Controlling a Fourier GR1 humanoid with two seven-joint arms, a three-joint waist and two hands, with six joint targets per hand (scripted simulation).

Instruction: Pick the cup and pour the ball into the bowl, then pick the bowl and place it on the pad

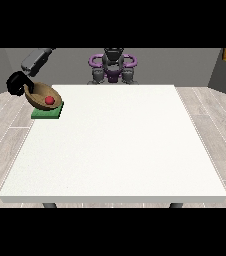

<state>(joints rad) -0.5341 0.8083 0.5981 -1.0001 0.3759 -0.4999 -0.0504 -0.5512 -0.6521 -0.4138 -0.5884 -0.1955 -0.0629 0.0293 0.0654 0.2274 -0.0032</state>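
Here, robot hand (17,83) at view's left clamped on bowl (42,95) rim, above pad (47,113)

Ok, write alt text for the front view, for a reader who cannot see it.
A black hand at the view's left holds a tilted brown bowl, with a red ball inside, over a green pad at the far left corner of a white table. The robot's torso stands behind the table's far edge.
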